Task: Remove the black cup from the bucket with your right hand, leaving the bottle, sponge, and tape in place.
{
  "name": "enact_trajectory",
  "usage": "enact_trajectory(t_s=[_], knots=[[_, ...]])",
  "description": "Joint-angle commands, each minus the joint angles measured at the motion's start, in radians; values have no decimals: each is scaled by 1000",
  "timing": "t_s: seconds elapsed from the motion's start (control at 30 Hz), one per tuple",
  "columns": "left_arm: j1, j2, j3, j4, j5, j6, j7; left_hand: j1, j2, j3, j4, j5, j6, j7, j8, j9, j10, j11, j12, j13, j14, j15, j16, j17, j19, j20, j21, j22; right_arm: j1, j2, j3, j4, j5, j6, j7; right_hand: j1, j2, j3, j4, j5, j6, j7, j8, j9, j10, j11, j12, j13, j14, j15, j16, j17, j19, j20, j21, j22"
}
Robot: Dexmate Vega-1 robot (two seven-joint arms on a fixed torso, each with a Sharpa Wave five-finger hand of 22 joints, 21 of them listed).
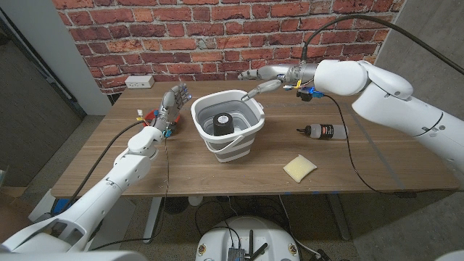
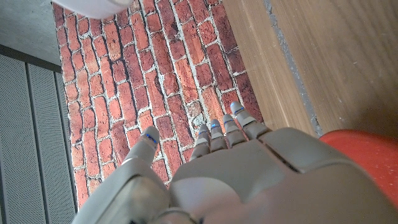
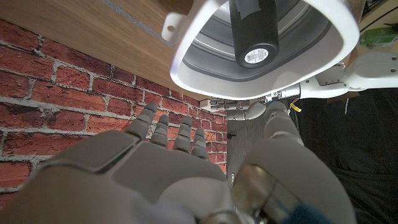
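Black cup [image 1: 223,122], upside down on the floor of the white bucket [image 1: 245,141], lies below and to the left of the right hand [image 1: 262,80], which hovers empty, fingers spread, at the far rim, nearer than the idle left hand [image 1: 171,106].
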Motion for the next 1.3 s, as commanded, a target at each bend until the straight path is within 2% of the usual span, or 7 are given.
enact_trajectory(t_s=[0.03, 0.1, 0.37, 0.7, 0.97, 1.3], knots=[[12, 4, -1, -11, -2, 1, 5, -9, 46, 6, 1, 1, 10, -3, 4, 6, 6, 2, -2, 2, 11, -1, 0, 2, 9, -61, -4, 3, 97, 36, -73, 4, -88, -9, 147, 22, 2, 14, 0, 9, -21, -5, 0, 2, -13, 4, 3, 7, -14, 15, -3, 4, -5, 17, 2, 2], [15, 7, -2, -14, 1, 1, 7, -9, 46, 7, 1, 1, 12, -3, 4, 6, 7, 2, -2, 2, 11, 0, 0, 2, 10, -61, -5, 3, 113, 41, -96, 1, -144, -8, 163, 27, 1, 15, 0, 9, -25, -6, 0, 2, -12, 3, 4, 8, -17, 16, -3, 5, -8, 19, 1, 2], [26, 17, -9, -27, -2, 3, 10, -10, 47, 8, 1, 1, 14, -3, 4, 6, 7, 1, -3, 2, 13, -1, 0, 2, 13, -60, -10, 3, 144, 75, -122, 11, -197, 23, 234, 42, -4, 20, 2, 9, -33, -11, 5, 3, -9, -2, 11, 13, 13, -5, 18, 9, -3, 16, 7, 2], [24, 17, -6, -20, -7, 0, -7, -10, 49, 10, 2, 1, 15, -4, 4, 6, 9, 0, -3, 2, 14, 0, -1, 2, 17, -60, -16, 4, 167, 121, -147, 25, -250, 61, 301, 55, -8, 24, 6, 8, -38, -8, 11, 4, -7, -2, 18, 20, 59, -25, 43, 18, 24, 2, 17, 2], [29, 2, -8, -16, -17, -13, -7, -11, 50, 11, 2, 1, 16, -3, 3, 6, 9, 1, -4, 2, 14, -1, -2, 2, 20, -60, -21, 4, 190, 168, -180, 55, -303, 85, 348, 67, -7, 29, 6, 8, -28, -3, 18, 4, -1, 0, 23, 24, 85, -40, 57, 24, 42, -5, 21, 2], [14, 8, 1, -4, -8, -3, -19, -10, 51, 13, 2, 1, 19, -3, 4, 6, 6, 1, -5, 2, 13, -2, -3, 2, 23, -59, -28, 4, 230, 225, -216, 114, -333, 117, 413, 80, -6, 34, 7, 8, -13, 9, 25, 4, 19, 10, 34, 29, 96, -50, 65, 31, 65, -14, 25, 3]])
